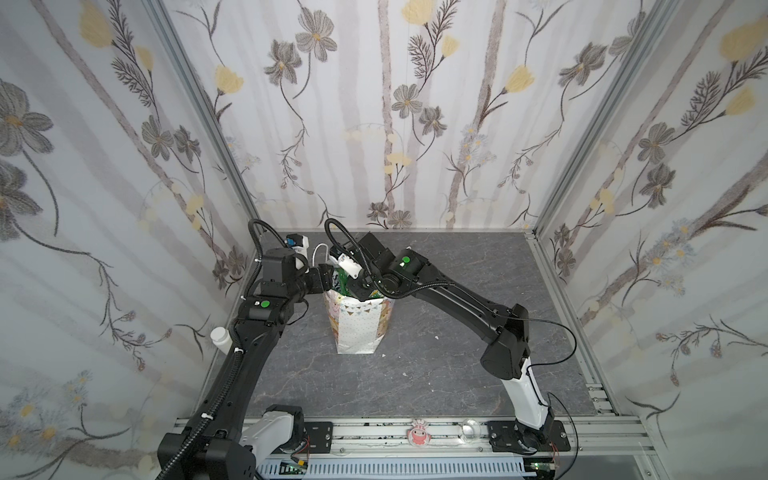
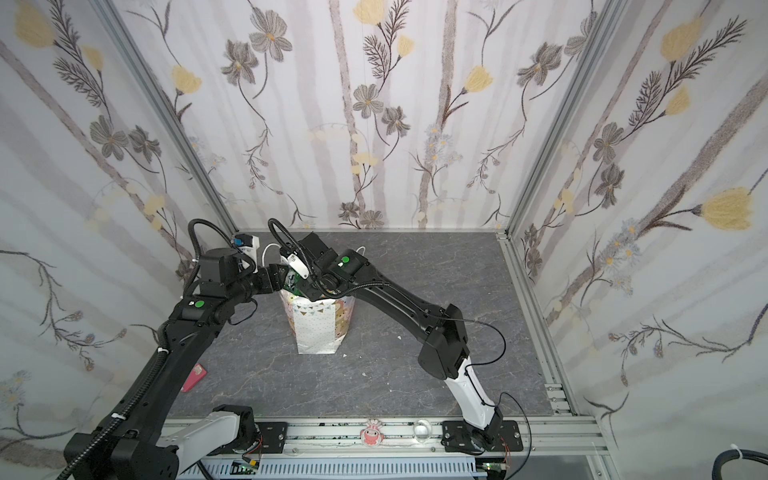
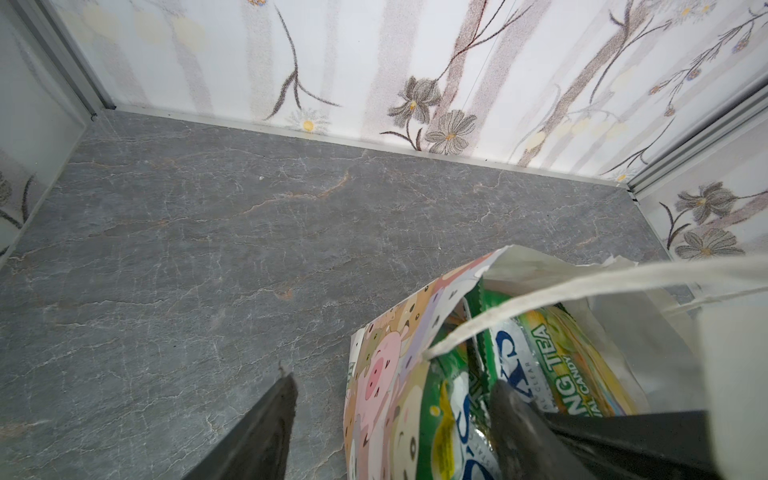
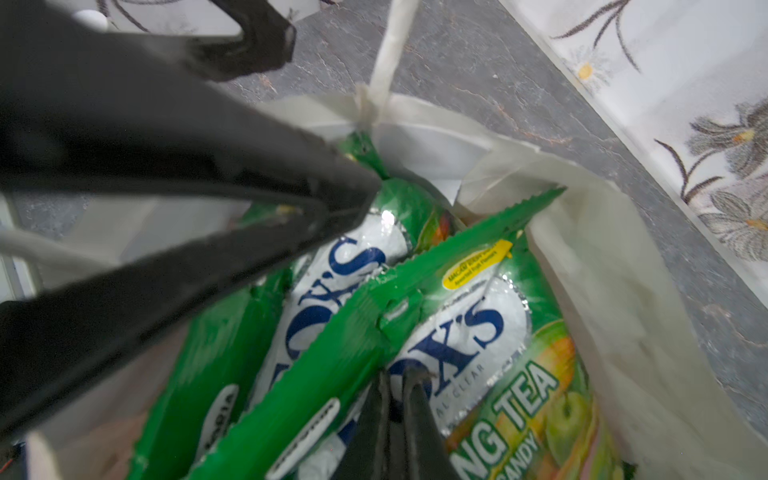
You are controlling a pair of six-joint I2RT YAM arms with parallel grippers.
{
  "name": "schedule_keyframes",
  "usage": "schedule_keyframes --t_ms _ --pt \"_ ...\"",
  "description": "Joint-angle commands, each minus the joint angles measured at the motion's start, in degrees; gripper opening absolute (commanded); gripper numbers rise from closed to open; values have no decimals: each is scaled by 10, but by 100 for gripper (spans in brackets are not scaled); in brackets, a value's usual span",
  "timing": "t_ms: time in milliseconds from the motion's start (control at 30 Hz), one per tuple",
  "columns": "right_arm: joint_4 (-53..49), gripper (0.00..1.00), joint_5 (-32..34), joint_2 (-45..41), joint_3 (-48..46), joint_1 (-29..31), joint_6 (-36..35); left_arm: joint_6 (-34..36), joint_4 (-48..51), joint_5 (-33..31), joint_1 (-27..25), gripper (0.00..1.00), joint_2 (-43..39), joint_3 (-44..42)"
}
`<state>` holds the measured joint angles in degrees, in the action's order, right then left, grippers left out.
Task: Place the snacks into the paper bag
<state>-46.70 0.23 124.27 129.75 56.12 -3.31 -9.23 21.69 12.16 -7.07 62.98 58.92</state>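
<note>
Tabletop (image 1: 457, 361) surface, grey and stone-patterned, carries the paper bag (image 1: 357, 328) upright and left of centre, clear of the enclosure walls, so both arms can reach its mouth from opposite sides. Left arm (image 1: 249, 353) and right arm (image 1: 457, 299) converge over the rim in both top views. The bag stands on its flat base with the mouth facing up, which lets packets go in from above. Left fingers (image 3: 274, 419) are spread and straddle the cartoon-printed side wall of the bag (image 3: 382, 374): one finger hangs outside over bare tabletop, the other sits inside among the packets. Neither finger visibly clamps the paper, so the likely function is to brace the wall and hold the mouth wide, not to grip. Snacks (image 4: 478, 332) are inside the bag: at least two green FOX'S packets stand on edge side by side with their tops near the rim, which suggests the bag is close to full. Right fingers (image 4: 419, 424) are pressed together, tips down against the face of the front packet, probably to seat it deeper. Whether any film is caught between them cannot be told. A white cord handle (image 3: 540, 303) lies across the mouth and could snag on withdrawal. A flat red item (image 2: 194, 377) lies beside the left arm; whether it is a snack cannot be told.
</note>
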Motion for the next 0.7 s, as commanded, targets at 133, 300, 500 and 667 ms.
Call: schedule_keyframes --t_ms 133,300,500,667 --pt "-1 16 43 14 77 20 10 2 -5 -7 0 73 -2 3" --pt "49 27 81 -60 77 35 27 3 -4 -8 1 73 0 3" --pt "14 41 170 -147 15 34 69 1 -3 -9 1 73 4 4" --pt "96 57 212 -304 -200 32 113 1 -3 -6 1 73 7 5"
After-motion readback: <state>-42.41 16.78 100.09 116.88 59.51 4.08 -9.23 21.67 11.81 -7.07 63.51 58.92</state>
